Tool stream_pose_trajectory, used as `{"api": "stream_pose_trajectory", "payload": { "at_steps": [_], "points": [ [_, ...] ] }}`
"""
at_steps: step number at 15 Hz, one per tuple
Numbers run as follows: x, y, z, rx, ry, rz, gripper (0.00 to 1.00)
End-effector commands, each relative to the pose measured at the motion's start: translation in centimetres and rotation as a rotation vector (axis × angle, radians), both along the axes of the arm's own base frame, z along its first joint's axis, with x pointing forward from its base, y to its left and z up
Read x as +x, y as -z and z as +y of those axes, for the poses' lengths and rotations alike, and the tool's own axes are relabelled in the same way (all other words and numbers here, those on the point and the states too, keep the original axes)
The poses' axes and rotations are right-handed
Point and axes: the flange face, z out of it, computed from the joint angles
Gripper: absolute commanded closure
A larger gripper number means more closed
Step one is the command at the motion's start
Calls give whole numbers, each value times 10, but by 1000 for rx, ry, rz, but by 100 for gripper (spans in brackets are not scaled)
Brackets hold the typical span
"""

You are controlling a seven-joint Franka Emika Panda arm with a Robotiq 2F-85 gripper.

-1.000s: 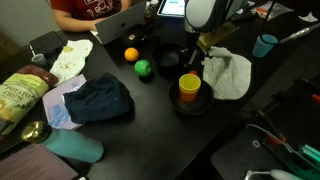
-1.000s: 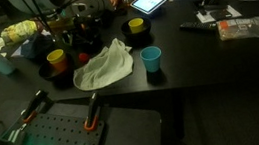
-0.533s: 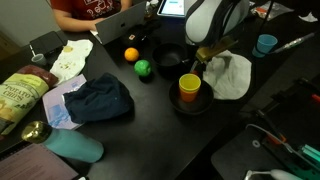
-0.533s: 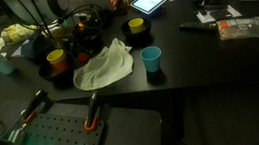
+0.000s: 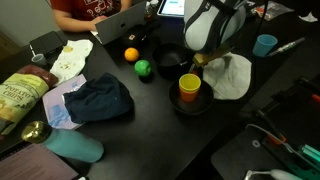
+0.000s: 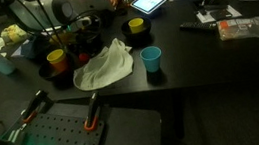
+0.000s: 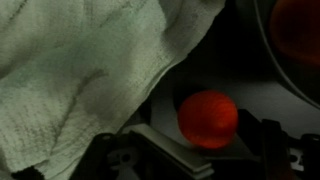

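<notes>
My gripper (image 5: 203, 62) hangs low at the left edge of a crumpled white towel (image 5: 230, 75), beside a yellow cup (image 5: 189, 87) that stands in a black bowl (image 5: 192, 105). In the wrist view a red ball (image 7: 208, 118) lies on the dark table between my open fingers (image 7: 150, 150), with the towel (image 7: 80, 70) just to its left. The jaws stand on either side of the ball with a small gap on each side. In an exterior view the gripper (image 6: 81, 49) is at the towel's (image 6: 103, 66) left edge. The arm hides the ball in the first exterior view.
An orange ball (image 5: 131, 54), a green ball (image 5: 143, 68) and a second black bowl (image 5: 168, 58) lie behind the cup. A blue cup (image 5: 264, 45), a dark blue cloth (image 5: 100, 100), a snack bag (image 5: 20, 92) and a person at a laptop (image 5: 100, 15) surround the area.
The arm has come down, bringing the gripper to the towel's edge. Nothing else has moved.
</notes>
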Motion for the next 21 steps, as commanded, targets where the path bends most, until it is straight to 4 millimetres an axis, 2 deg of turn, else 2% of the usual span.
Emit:
{"api": "stream_pose_trajectory", "payload": {
  "at_steps": [1, 4, 5, 10, 12, 15, 18, 21],
  "points": [
    [3, -2, 9, 5, 34, -8, 45],
    [4, -12, 15, 16, 61, 5, 69],
    [4, -16, 17, 19, 72, 19, 75],
    [9, -39, 13, -5, 119, 62, 75],
    [17, -54, 1, -41, 145, 38, 75],
    [25, -72, -29, -120, 197, 16, 75],
    [19, -76, -61, -213, 253, 53, 75],
    [7, -60, -80, -249, 294, 135, 75]
  ]
}}
